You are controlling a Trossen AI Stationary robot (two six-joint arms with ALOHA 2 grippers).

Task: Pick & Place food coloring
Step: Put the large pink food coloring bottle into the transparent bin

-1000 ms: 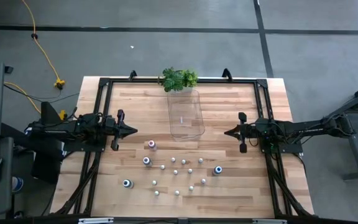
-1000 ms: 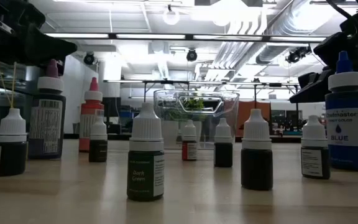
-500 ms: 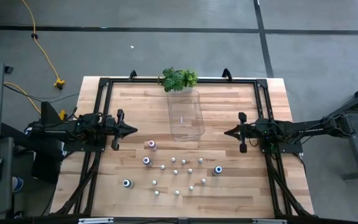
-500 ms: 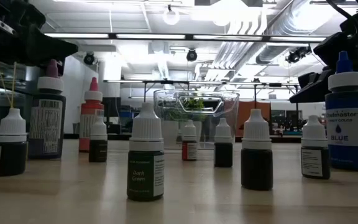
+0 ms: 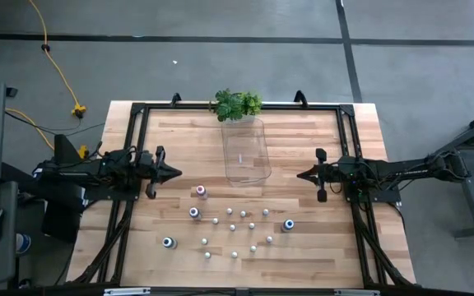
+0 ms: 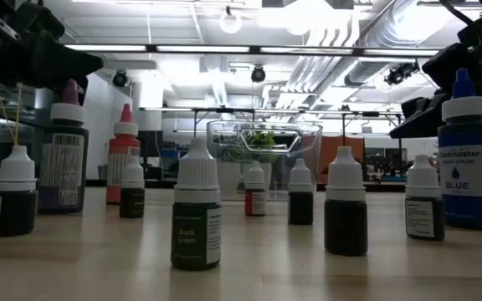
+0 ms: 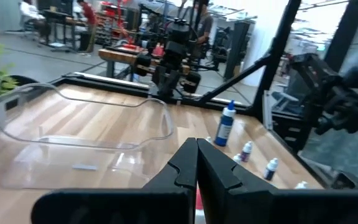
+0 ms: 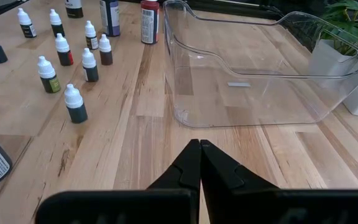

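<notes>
The food coloring bottles (image 5: 229, 226) stand upright on their bases across the near middle of the wooden table. A few are bigger, with blue (image 5: 289, 224) or pink (image 5: 201, 191) tops, and several are small with white caps (image 8: 73, 102). My left gripper (image 5: 177, 172) hovers shut at the table's left, pointing right, above and left of the pink-topped bottle. My right gripper (image 5: 300, 174) hovers shut at the table's right, pointing left and tipped slightly down. Both sets of fingertips meet with nothing between them in the wrist views (image 7: 196, 142) (image 8: 200, 143).
A clear plastic tray (image 5: 247, 152) lies at the far middle of the table, between the two grippers. A green leafy plant (image 5: 237, 104) stands at the far edge behind it. Black frame rails (image 5: 130, 164) run along the table's sides. Bare wood lies in front of each gripper.
My left gripper has rolled slightly about the line it points along and stayed in place. The bottles, the tray and my right gripper have kept still.
</notes>
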